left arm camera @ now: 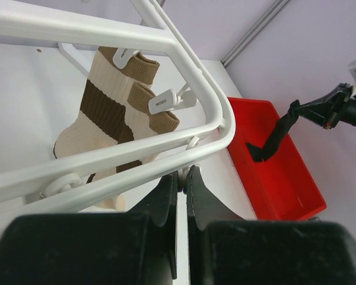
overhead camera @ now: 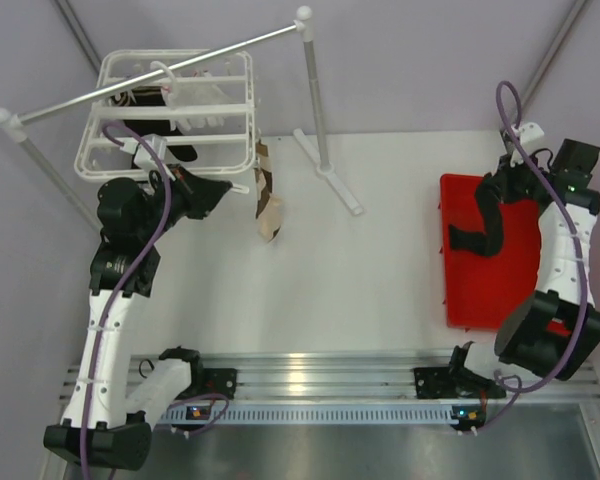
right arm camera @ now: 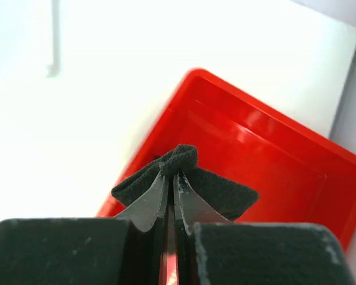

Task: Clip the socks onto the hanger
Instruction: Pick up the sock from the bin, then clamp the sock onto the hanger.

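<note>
Right claw point(right arm camera: 171, 174) clamped on black sock point(right arm camera: 216, 191) over red bin point(right arm camera: 273, 160), left claw point(left arm camera: 182, 173) together beneath hanger point(left arm camera: 77, 27)

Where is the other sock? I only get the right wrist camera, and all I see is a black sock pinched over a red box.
Observer: The cream sock with brown patches hangs from white clips on the hanger, over by the left arm.
Operator: What's that arm doing?
Observer: The left end effector is shut, its tips right by the hanger's frame. I cannot tell if it pinches anything.
Operator: Is my sock out of the box?
Observer: The black sock dangles from the right end effector, its lower end hanging down over the red bin.
</note>
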Controlling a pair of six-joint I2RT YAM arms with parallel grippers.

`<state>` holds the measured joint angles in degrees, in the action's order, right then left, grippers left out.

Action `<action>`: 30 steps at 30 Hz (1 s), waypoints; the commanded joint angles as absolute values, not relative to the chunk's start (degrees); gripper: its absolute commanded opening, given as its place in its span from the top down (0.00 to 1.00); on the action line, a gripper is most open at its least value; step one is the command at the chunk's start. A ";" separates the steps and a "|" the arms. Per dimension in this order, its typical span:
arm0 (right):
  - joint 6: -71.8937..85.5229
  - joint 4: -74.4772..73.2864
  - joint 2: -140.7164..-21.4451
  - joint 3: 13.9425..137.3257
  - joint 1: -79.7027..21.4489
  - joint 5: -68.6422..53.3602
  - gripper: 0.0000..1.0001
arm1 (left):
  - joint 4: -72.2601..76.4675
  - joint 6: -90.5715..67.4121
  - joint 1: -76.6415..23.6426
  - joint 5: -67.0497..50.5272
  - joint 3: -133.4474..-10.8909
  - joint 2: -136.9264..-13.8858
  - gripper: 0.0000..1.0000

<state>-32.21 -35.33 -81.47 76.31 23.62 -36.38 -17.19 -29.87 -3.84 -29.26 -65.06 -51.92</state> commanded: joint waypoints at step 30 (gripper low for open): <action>12.39 3.16 -89.63 86.39 -45.96 -22.41 1.00 | -12.22 -32.52 -3.78 -36.47 -68.82 -52.56 1.00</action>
